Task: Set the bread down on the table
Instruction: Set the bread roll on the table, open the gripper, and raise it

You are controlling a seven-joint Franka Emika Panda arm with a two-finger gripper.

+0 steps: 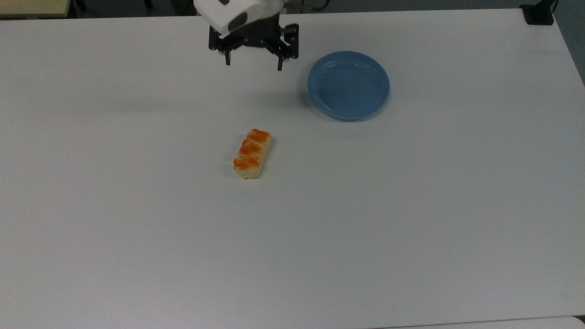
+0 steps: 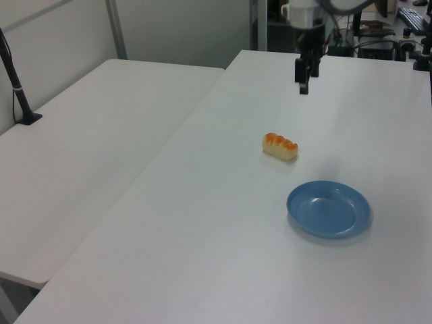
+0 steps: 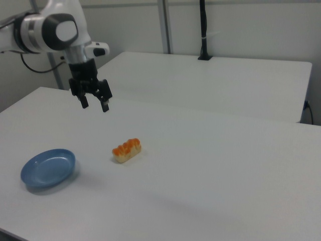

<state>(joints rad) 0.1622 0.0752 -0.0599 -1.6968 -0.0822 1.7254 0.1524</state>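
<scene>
The bread [image 1: 252,153], a pale-yellow loaf with three orange-brown bumps, lies flat on the white table [image 1: 183,256], left of the blue plate in the top view. It also lies free on the table in the left view, bread [image 2: 279,146], and in the right view, bread [image 3: 126,150]. My gripper [image 1: 253,64] hangs open and empty high above the table's far side, well clear of the loaf. The same raised gripper [image 3: 95,105] has its fingers spread in the right view, and the gripper [image 2: 303,77] points straight down in the left view.
An empty blue plate [image 1: 348,85] sits on the table to the right of the bread in the top view. A second white table [image 2: 81,135] stands alongside. A black post [image 3: 202,30] rises at the far table's edge.
</scene>
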